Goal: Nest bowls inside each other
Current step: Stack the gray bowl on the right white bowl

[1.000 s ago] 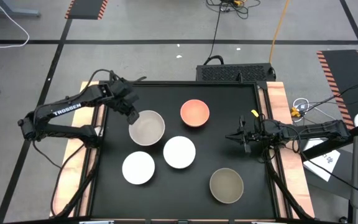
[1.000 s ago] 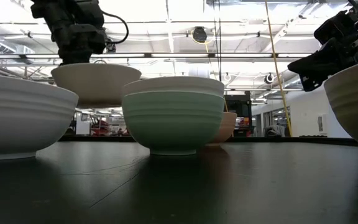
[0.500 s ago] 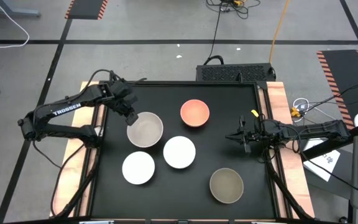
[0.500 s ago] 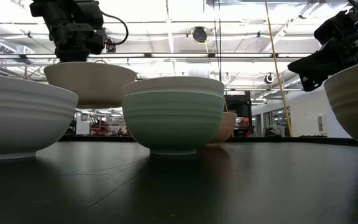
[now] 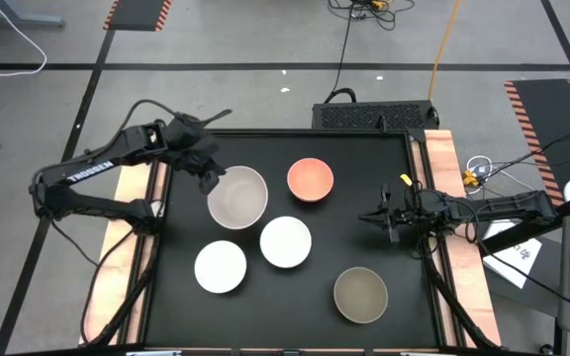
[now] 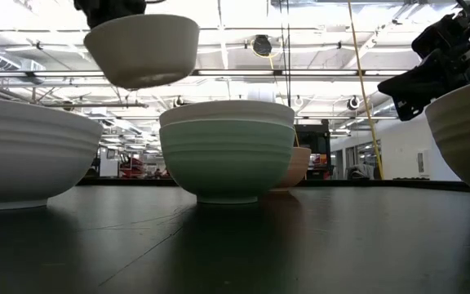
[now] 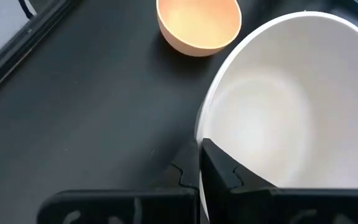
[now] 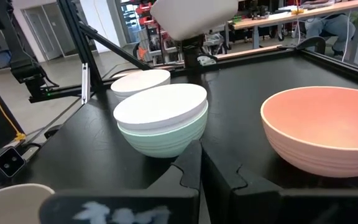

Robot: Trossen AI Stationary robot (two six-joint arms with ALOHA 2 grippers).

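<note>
While aloft, beige-grey bowl (image 6: 142, 49) upright.

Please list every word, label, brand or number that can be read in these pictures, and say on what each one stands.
"TROSSEN": white letters on the left arm, high view.
Papers beside the table's right edge: print too small to read.
The bowls carry no text.
</note>
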